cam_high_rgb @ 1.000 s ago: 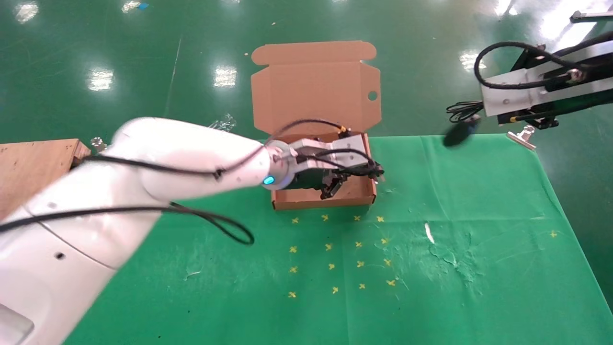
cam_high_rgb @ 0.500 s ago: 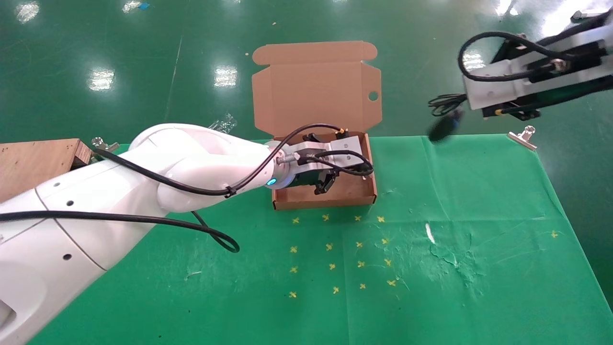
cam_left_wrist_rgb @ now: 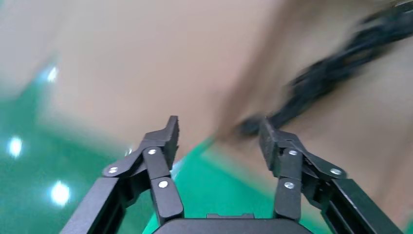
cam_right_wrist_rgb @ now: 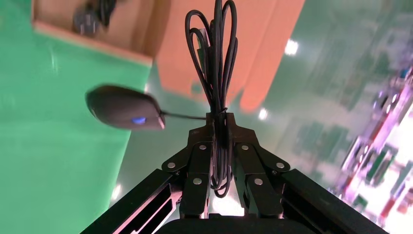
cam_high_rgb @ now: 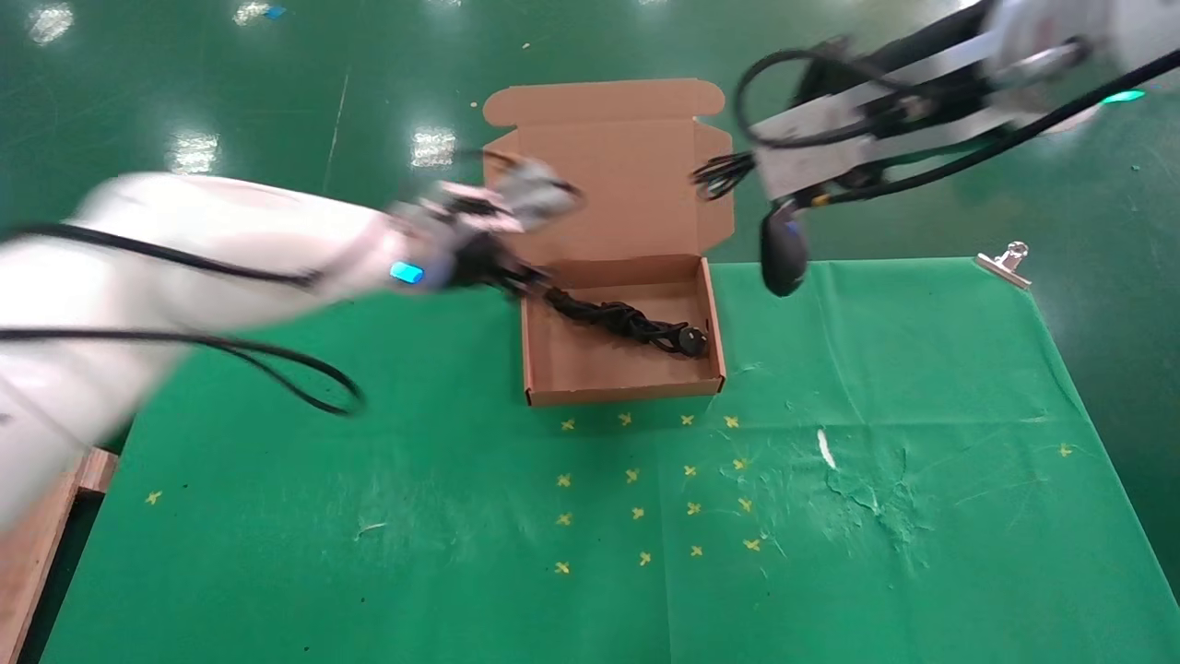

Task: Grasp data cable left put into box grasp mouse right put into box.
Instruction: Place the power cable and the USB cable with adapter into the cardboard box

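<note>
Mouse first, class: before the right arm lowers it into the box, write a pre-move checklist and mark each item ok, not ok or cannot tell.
1. Data cable lies inside the box: ok.
2. Left claw is open and holds nothing: ok.
3. Left claw is away from the tray opening; it sits at the box's left rear corner: cannot tell.
4. Right claw is shut on the mouse's coiled wire: ok.
5. Mouse hangs over the tray; it dangles just past the box's right wall: not ok.
6. Bare floor is left in the tray in front of the data cable: ok.
</note>
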Robot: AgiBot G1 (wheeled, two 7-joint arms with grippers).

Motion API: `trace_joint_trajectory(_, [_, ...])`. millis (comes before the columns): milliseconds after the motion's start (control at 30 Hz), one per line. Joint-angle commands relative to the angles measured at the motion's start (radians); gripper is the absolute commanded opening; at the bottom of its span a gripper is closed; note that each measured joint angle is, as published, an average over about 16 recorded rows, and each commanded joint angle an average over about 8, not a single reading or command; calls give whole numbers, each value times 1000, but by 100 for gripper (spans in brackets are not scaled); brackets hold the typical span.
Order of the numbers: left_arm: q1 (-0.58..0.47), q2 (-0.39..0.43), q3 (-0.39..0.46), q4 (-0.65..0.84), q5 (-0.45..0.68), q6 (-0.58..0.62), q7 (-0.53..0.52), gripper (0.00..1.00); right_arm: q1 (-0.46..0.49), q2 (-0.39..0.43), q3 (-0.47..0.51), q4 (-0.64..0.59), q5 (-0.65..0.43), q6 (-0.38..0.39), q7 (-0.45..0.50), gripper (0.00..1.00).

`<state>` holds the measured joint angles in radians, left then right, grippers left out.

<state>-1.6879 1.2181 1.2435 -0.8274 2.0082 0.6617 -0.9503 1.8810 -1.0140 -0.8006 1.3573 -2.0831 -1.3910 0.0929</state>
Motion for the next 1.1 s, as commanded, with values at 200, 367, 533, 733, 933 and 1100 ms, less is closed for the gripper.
trace_joint_trajectory(200, [-29, -120, -31, 56, -34, 17, -12, 100, -41, -69, -6, -3, 58, 37, -30, 0])
trace_joint_trajectory(367, [-32, -128, -31, 61, -33, 18, -10, 100, -87, -131, -28, -13, 67, 68, -40, 0])
trace_joint_trajectory(533, [-32, -128, -32, 62, -34, 18, -9, 100, -156, -184, -60, -67, 55, 111, -57, 0])
trace_joint_trajectory(733, [-32, -127, -32, 63, -35, 18, -8, 100, -210, -214, -87, -198, -17, 189, -60, 0])
trace_joint_trajectory(933, [-32, -129, -32, 64, -36, 17, -7, 100, -257, -220, -98, -288, -117, 281, 3, 20])
trace_joint_trajectory(1100, [-33, -131, -32, 66, -37, 17, -7, 100, -284, -222, -97, -328, -142, 318, 28, 82])
